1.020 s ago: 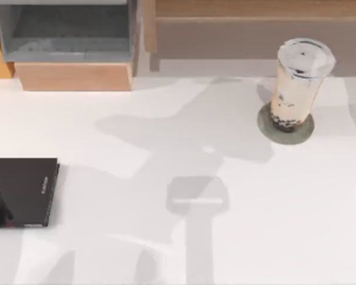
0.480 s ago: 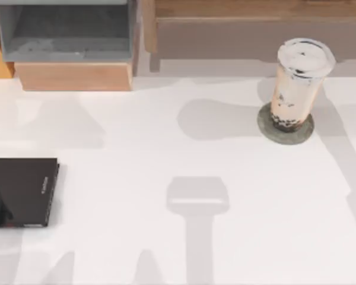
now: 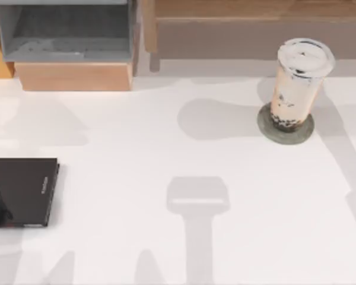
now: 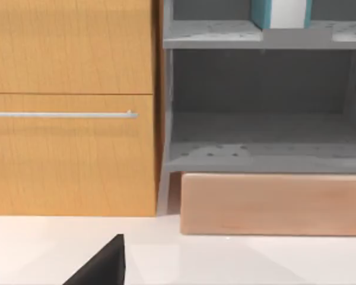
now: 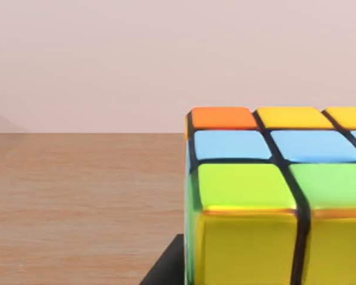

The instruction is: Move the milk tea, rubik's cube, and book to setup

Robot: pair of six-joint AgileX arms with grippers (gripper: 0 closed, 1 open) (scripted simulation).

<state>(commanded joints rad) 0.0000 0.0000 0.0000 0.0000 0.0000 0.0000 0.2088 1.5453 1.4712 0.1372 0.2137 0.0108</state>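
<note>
Milk tea (image 3: 298, 83) stood upright on grey disc (image 3: 285, 126), top view's right side: you had parked it safe there. Cube (image 5: 273, 196) sat on wood shelf (image 5: 77, 202), close before right wrist camera. Book (image 4: 281, 13) stood on grey shelf (image 4: 213, 34). Black book (image 3: 24, 191) lay flat at table's (image 3: 166, 237) left. Grippers' fingers: cannot tell.

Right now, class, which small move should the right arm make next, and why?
Probably lift straight away from the rubik's cube: the right wrist view has it resting on the wooden shelf, seemingly already placed. The milk tea stands on its grey coaster, unmoved.
</note>
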